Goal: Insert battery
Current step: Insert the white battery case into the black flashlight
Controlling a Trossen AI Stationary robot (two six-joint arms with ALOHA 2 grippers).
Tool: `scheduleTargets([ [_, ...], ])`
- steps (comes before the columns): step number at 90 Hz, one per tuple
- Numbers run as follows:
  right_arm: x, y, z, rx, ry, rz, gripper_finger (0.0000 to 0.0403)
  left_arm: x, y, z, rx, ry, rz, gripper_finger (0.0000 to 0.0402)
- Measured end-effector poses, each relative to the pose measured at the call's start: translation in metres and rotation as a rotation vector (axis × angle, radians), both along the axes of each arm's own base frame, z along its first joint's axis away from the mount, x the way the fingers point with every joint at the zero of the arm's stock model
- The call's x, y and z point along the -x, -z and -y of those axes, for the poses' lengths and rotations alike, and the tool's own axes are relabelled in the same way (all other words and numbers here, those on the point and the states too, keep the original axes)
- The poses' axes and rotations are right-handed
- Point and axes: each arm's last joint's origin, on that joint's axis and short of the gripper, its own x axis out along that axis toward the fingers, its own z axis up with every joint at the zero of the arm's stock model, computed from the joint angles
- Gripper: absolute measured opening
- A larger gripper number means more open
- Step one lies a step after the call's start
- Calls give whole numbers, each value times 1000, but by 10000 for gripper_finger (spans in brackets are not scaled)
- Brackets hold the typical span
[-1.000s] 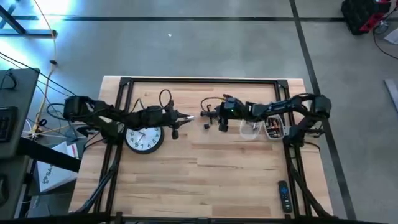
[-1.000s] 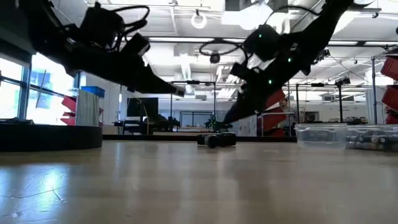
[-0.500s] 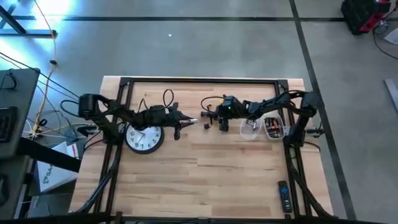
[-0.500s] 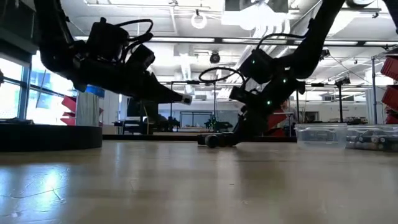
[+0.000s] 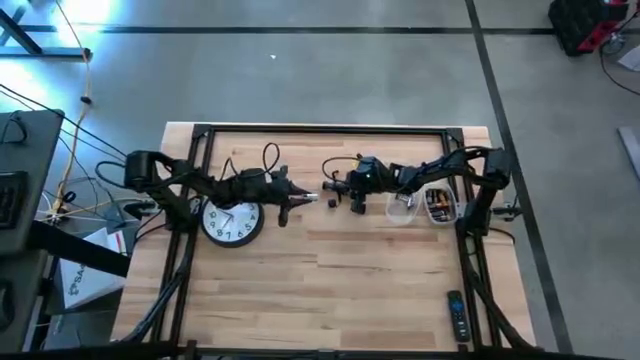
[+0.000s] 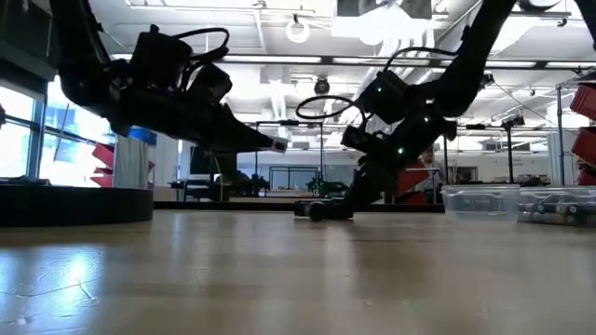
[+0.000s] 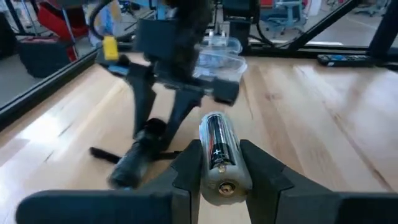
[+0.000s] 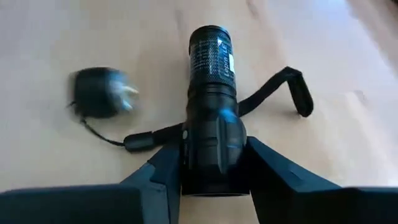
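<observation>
**Battery and flashlight held at mid-table**

On the wooden table point(image 5: 330, 270) two dark arms reach toward each other across the far half, their grippers nearly meeting near the middle. At the left, under the left arm, a round wall clock point(image 5: 232, 222) lies face up. At the right, beside the right arm, sit clear plastic containers point(image 5: 425, 206) – one holds small items too small to name. A remote control point(image 5: 456, 314) lies at the near right corner, well apart from everything else.

The left gripper point(image 7: 216, 167) is clamped on a cylindrical battery point(image 7: 217, 155), one finger on each side of it, the battery's end cap facing the wrist camera. In the low view this gripper point(image 6: 276, 145) hangs above the tabletop with the pale battery tip at its end, pointing toward the right arm.

The right gripper point(image 8: 211, 163) grasps a black flashlight point(image 8: 211, 112) around its body, fingers pressed against both sides. The flashlight lies low at the table surface – the low view shows it point(image 6: 321, 210) down on the wood under the right arm. Its wrist strap point(image 8: 283, 93) trails out on the wood to one side. A small dark cap point(image 8: 99, 93), blurred, lies on the table just beside the flashlight, apart from it, with a thin cord running from it toward the flashlight body.

Battery and flashlight are near each other but apart.
</observation>
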Motion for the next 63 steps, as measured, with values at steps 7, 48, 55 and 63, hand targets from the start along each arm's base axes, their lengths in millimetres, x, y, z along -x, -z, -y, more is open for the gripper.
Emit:
scheduleTargets([
  [7, -1, -18, -10, 22, -22, 45, 110, 4, -6, 1, -5, -6, -42, 64],
  [48, -2, -76, -91, 176, -88, 232, 110, 46, -77, 25, -108, 75, 45, 64],
  [55, -5, -80, -104, 205, -94, 289, 110, 49, -82, 31, -115, 101, 71, 64],
  [63, -6, -85, -113, 259, -74, 338, 110, 50, -85, 38, -135, 134, 85, 64],
])
